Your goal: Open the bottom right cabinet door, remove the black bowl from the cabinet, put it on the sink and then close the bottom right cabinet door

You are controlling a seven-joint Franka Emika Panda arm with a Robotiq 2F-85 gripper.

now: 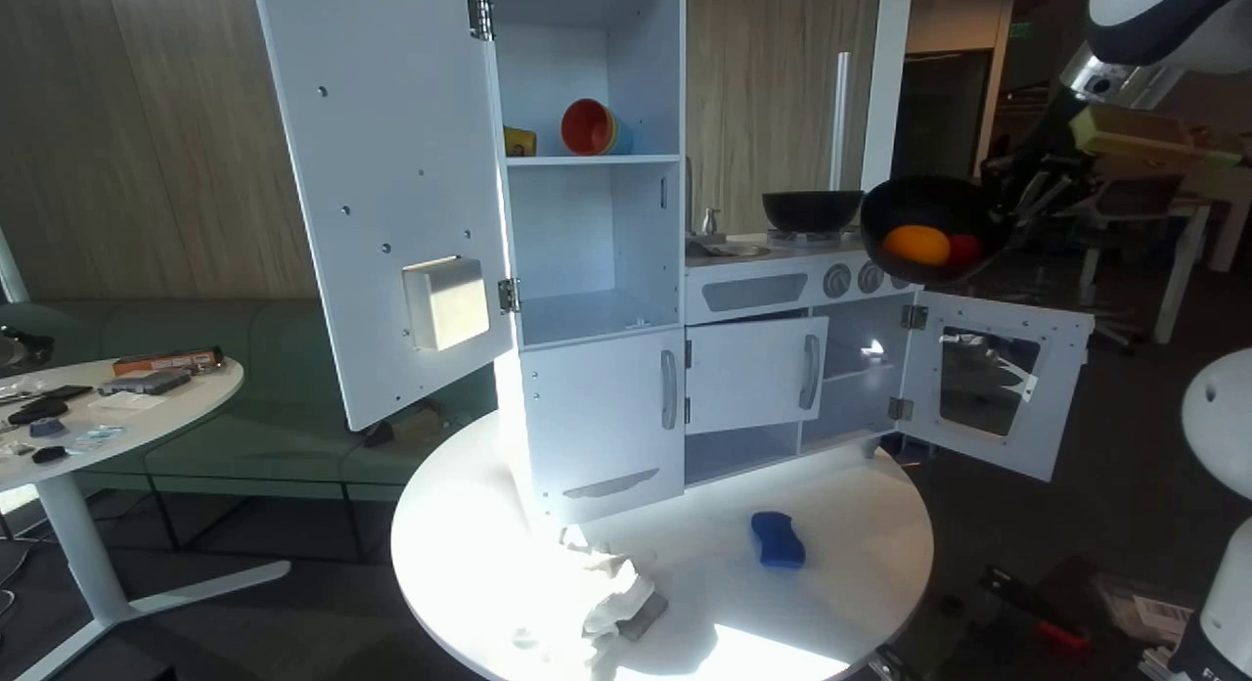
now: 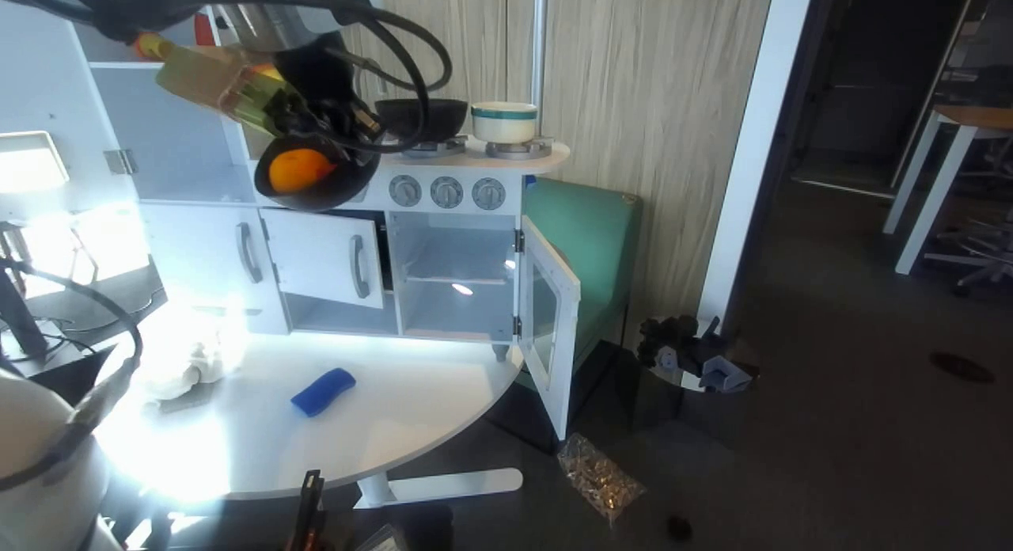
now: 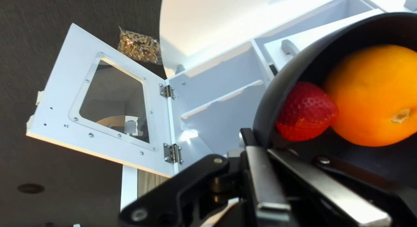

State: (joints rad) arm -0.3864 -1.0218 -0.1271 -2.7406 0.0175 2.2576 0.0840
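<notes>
In an exterior view I see the sink (image 1: 745, 250), lower down the sponge (image 1: 780, 540) on the surface (image 1: 851, 568), then the bowl (image 1: 934, 202) up in the air, orange (image 1: 916, 244) and strawberry (image 1: 964, 250) inside. My end effector (image 3: 262, 146) pinches its rim, fingers nearly together; below, the door (image 1: 1049, 397) stands wide open

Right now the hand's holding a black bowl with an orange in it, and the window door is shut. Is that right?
Not quite: the window door isn't shut but open, as the wrist view shows. The hand is holding the black bowl, with the orange in it.
</notes>
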